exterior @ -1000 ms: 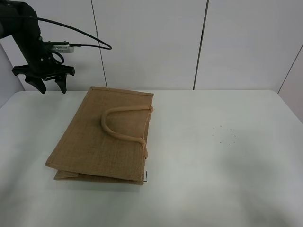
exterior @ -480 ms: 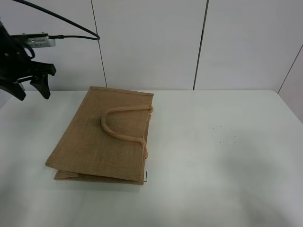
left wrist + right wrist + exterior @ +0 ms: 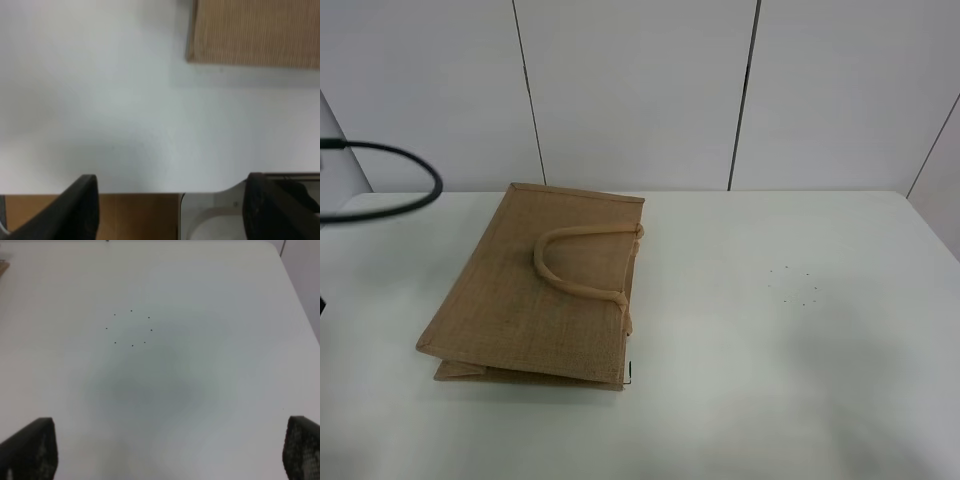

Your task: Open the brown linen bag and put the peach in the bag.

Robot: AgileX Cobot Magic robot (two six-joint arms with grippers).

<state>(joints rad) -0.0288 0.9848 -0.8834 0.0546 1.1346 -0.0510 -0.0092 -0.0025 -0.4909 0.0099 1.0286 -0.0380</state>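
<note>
The brown linen bag (image 3: 545, 285) lies flat and closed on the white table, left of centre, with one loop handle (image 3: 582, 262) resting on top. A corner of it shows in the left wrist view (image 3: 255, 30). The peach is not in any view. My left gripper (image 3: 175, 212) is open and empty, above the table's edge and away from the bag; it is outside the exterior view. My right gripper (image 3: 166, 452) is open and empty over bare table to the right of the bag, and is also outside the exterior view.
A black cable (image 3: 415, 195) loops in at the left edge of the exterior view. A small ring of dots (image 3: 792, 285) marks the table right of the bag, also in the right wrist view (image 3: 131, 329). The table's edge (image 3: 150, 192) lies under the left gripper.
The left arm has swung left and out of the exterior view; only its cable still shows. The bag has not moved.
</note>
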